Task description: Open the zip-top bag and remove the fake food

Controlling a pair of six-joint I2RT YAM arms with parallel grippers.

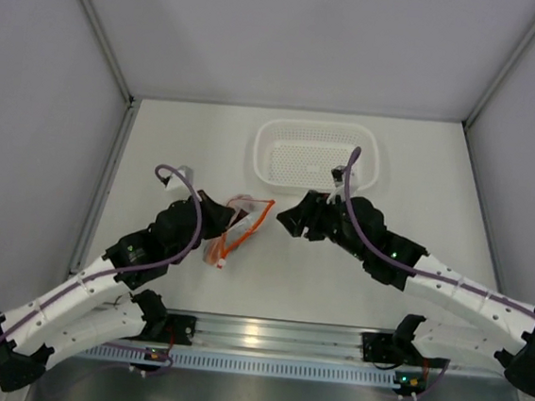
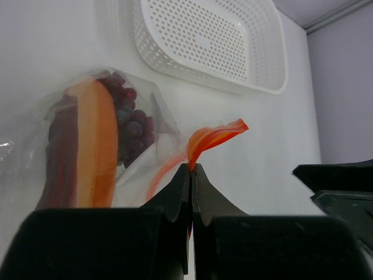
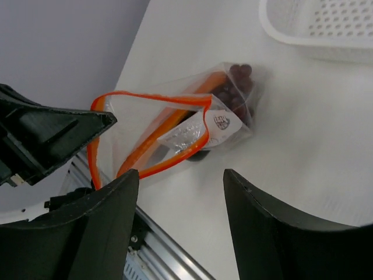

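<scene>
Black left gripper (image 2: pixel 191 170) pinched on the orange-red zip strip (image 2: pixel 213 137) of a clear crinkly plastic zip-top bag (image 3: pixel 192 137) on the white table (image 1: pixel 335 283) — black right gripper (image 3: pixel 179 175) beside its gaping mouth, fingers spread wide. Dark red grape cluster (image 2: pixel 131 119) and orange-and-maroon hot-dog-like piece (image 2: pixel 93 151) inside; white perforated basket (image 1: pixel 258 157) beyond.

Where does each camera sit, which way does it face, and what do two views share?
Top external: above and behind the arms, looking down on the table; both arms show.
Left wrist: on the left arm, facing the white perforated basket; the left end effector pinches the orange strip of the zip-top bag.
Right wrist: on the right arm, facing the bag's open mouth past the open right end effector.
Shared: both wrist views show the grape cluster.
</scene>
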